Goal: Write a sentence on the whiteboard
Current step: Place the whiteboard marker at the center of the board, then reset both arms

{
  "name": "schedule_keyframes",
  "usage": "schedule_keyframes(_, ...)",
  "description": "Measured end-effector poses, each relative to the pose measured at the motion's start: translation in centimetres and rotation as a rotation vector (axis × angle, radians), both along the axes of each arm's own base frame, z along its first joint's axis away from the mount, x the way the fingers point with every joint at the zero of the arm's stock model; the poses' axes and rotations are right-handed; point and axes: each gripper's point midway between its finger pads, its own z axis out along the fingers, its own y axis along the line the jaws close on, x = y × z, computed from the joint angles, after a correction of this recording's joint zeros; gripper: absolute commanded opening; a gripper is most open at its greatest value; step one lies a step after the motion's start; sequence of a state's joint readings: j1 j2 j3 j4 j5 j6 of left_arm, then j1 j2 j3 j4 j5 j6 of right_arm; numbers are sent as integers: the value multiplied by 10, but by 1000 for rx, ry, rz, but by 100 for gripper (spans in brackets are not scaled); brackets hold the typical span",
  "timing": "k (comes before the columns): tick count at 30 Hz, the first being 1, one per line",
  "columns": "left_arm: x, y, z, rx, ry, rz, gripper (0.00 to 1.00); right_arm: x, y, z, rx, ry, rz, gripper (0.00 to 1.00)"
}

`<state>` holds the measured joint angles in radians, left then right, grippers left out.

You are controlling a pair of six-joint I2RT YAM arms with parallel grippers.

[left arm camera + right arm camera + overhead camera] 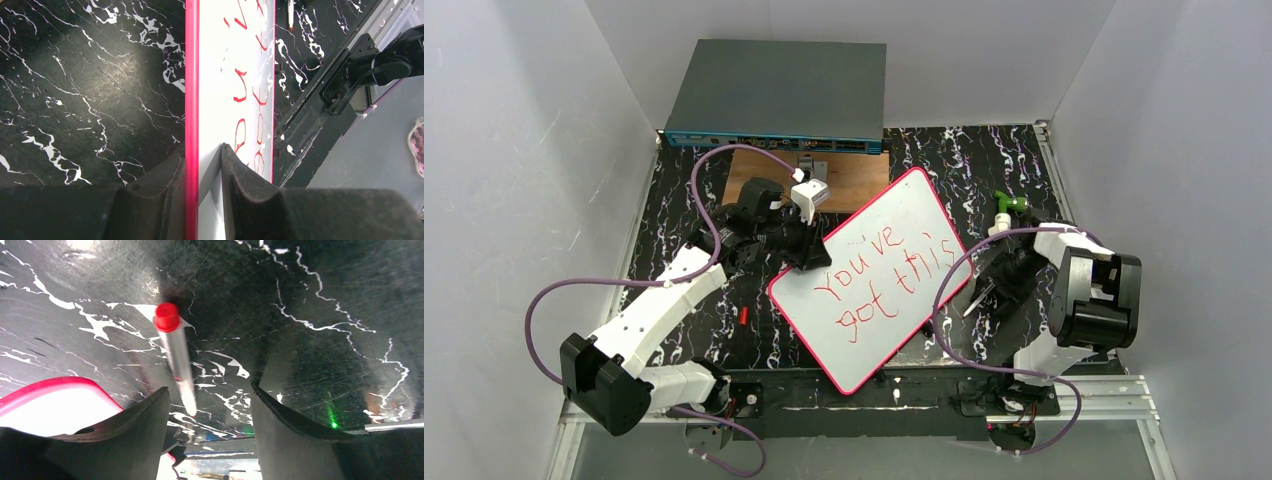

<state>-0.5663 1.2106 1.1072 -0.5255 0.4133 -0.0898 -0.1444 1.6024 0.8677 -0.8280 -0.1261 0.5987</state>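
Whiteboard (876,278), pink-rimmed, red-lettered, askew

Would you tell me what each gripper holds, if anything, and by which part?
Left gripper: the whiteboard, by its edge. Right gripper: nothing; its fingers stand open around the marker.

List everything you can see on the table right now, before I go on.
whiteboard: one, white with pink-red rim, red writing "You've got this", turned diagonally, mid-table
marker: one, pale barrel with red cap, blurred, between the right fingers, not gripped
small red piece: one, red, on the mat left of the whiteboard
green-topped item: one, green and white, right of the whiteboard's far corner; too small to identify
wooden board: one, brown, behind the whiteboard
switch box: one, grey, at the back
mat: one, black with white veins, over the table
left gripper: one, black, shut on the whiteboard's edge
right gripper: one, black, open, right of the whiteboard
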Motion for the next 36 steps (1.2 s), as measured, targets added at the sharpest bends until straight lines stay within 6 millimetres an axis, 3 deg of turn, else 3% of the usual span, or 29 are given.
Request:
schedule_keyframes(8,0,0,0,-1,-1,0,0,4,-8,7,-44,-29,9,69)
schedule_keyframes(18,0,0,0,-1,-1,0,0,13,-12,54,-89,-240,45,67)
schedule_keyframes(26,1,-1,-1,-1,-1,0,0,12,-2,84,-54,-401,53,64)
schedule_keyframes(36,0,-2,0,-1,-3,-4,0,-6,15,119,18,-486,31,65)
